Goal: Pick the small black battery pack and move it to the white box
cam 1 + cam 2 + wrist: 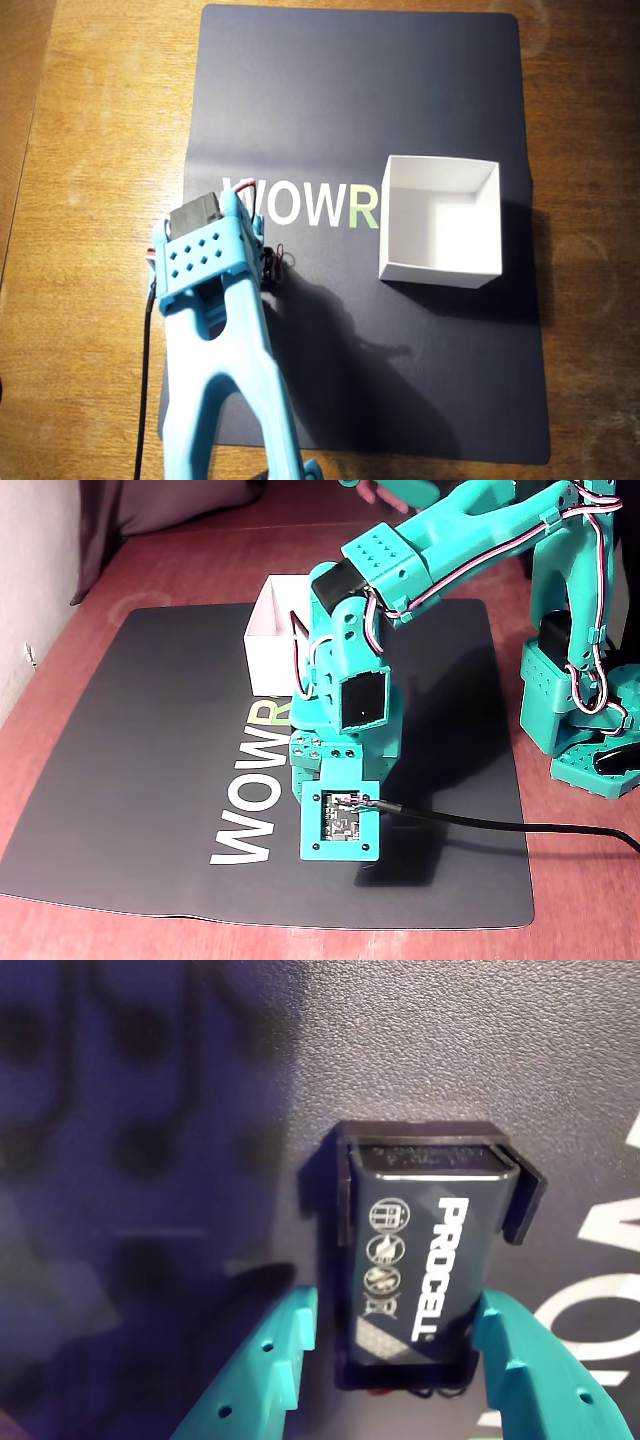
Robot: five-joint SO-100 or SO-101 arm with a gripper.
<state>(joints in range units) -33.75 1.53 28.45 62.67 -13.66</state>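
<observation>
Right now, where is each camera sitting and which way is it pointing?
Overhead view: above the table, looking straight down on the dark mat, white box and the arm.
Wrist view: on the arm, facing down at the battery pack between the hand's fingers.
Fixed view: beside the table, facing the arm's base.
Overhead and fixed share the box.

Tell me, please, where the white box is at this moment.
In the overhead view the white box stands right of centre on the dark mat, covering the end of the printed lettering, well apart from the gripper at the left.
</observation>
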